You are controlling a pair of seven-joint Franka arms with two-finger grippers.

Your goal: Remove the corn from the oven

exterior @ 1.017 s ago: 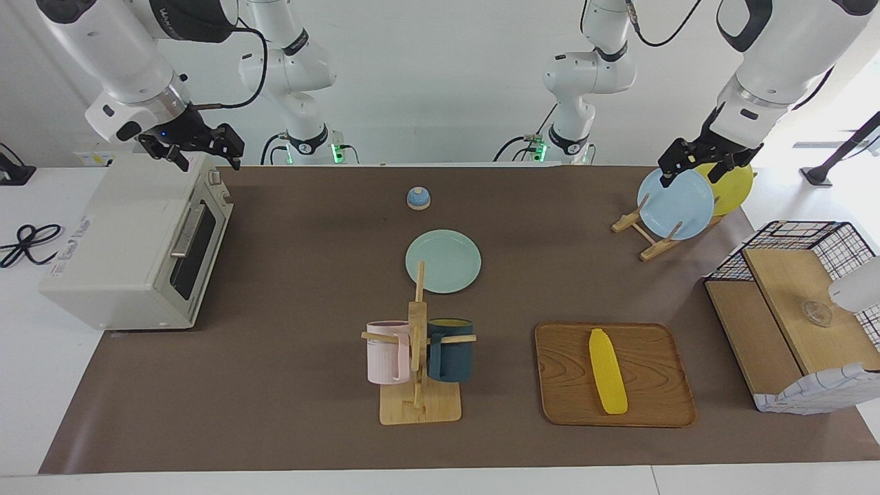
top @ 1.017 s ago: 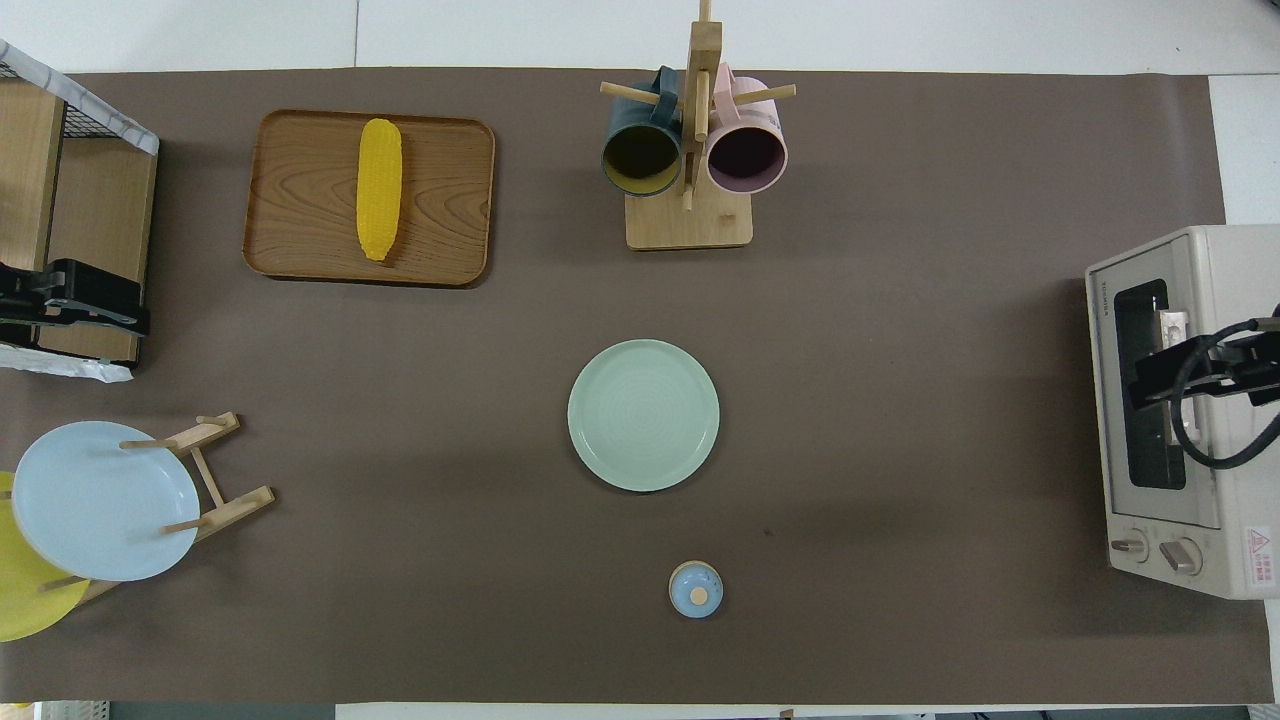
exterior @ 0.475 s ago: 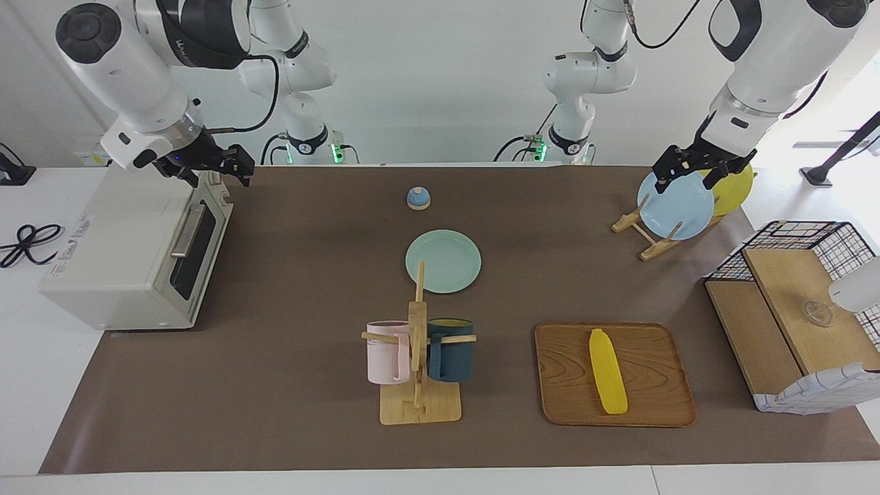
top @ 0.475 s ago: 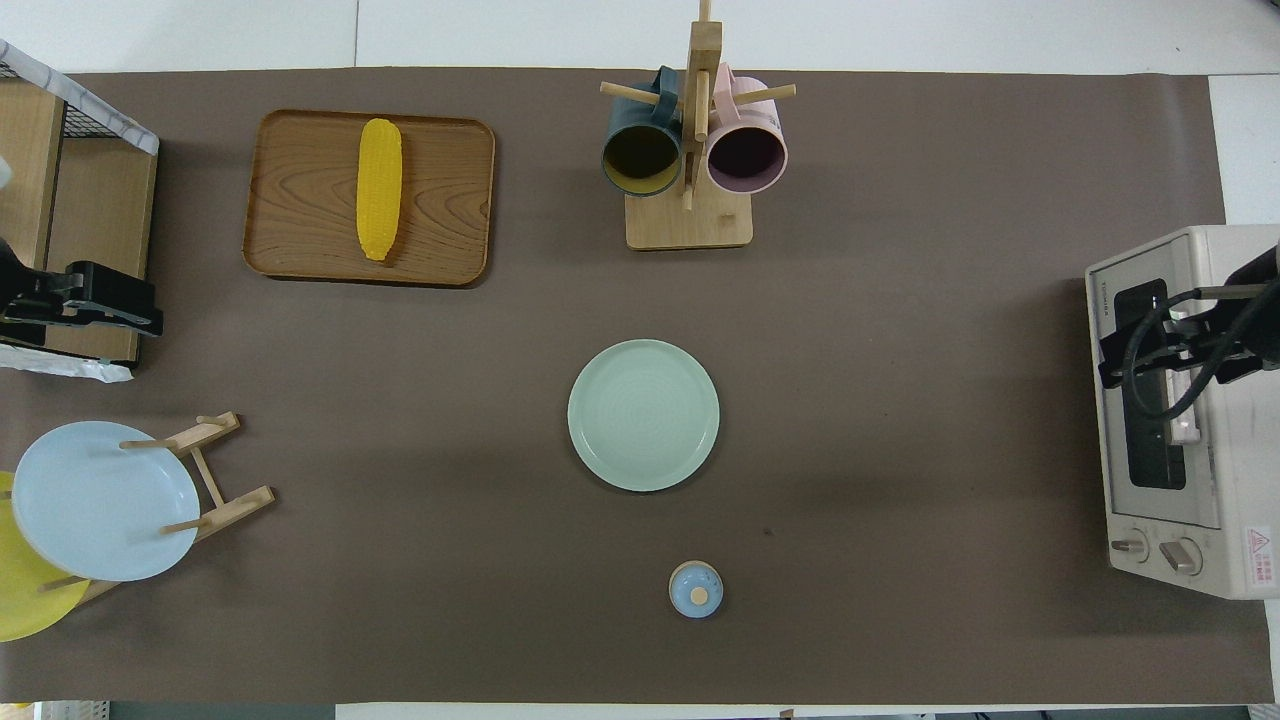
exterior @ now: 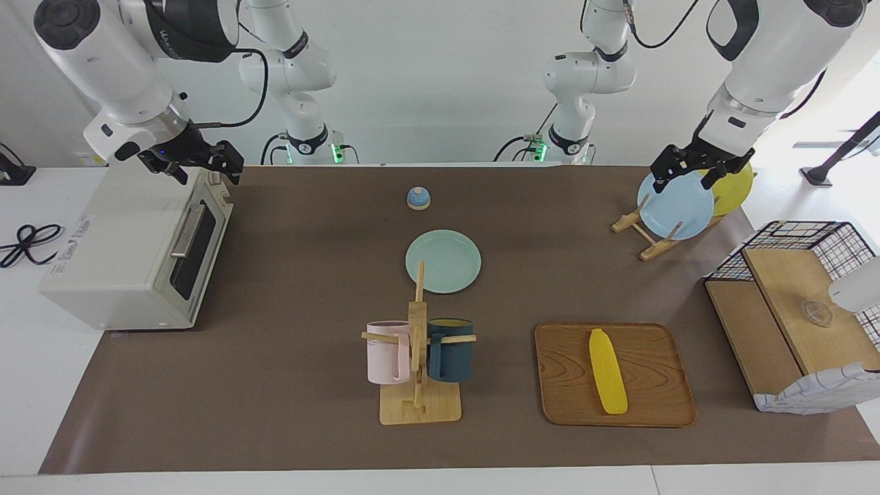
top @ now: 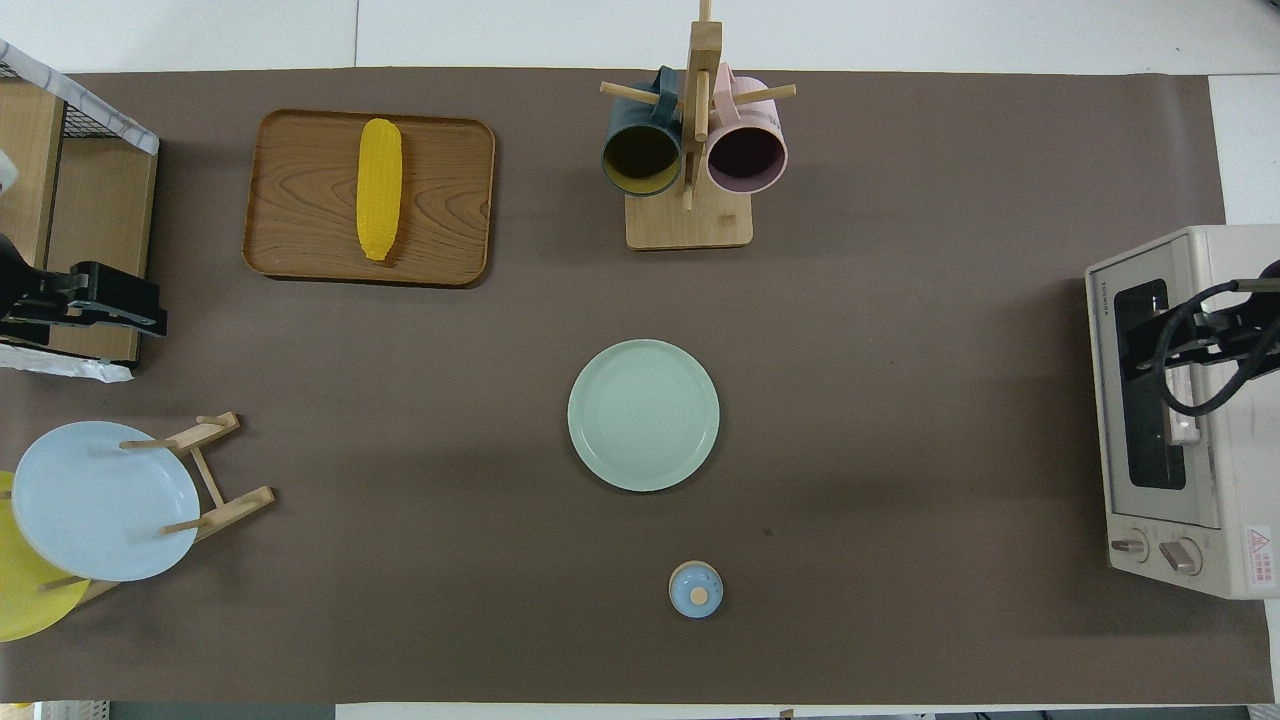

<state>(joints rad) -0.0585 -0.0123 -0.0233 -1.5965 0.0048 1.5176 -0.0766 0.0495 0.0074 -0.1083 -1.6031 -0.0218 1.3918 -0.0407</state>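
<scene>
The corn point(exterior: 608, 371) lies crosswise on a wooden tray point(exterior: 653, 405), far from the robots toward the left arm's end; it also shows in the overhead view point(top: 379, 188). The cream oven point(exterior: 124, 240) stands at the right arm's end with its dark glass door shut; it also shows in the overhead view point(top: 1200, 520). My right gripper point(exterior: 206, 165) hangs open and empty over the oven's top front edge, above the door. My left gripper point(exterior: 691, 168) hangs open and empty by the basket shelf's edge.
A rack point(exterior: 646, 234) holds a blue plate point(exterior: 677, 204) and a yellow plate point(exterior: 735, 185). A green plate point(exterior: 443, 261) lies mid-table, a small blue knob point(exterior: 418, 198) nearer the robots, and a mug tree point(exterior: 418, 357) with two mugs farther out. A wire-and-wood basket shelf point(exterior: 790, 323) stands at the left arm's end.
My right gripper has shifted a little along the oven's top edge, still above the door. My left gripper has drifted slightly by the basket shelf's edge. Corn and oven have not moved.
</scene>
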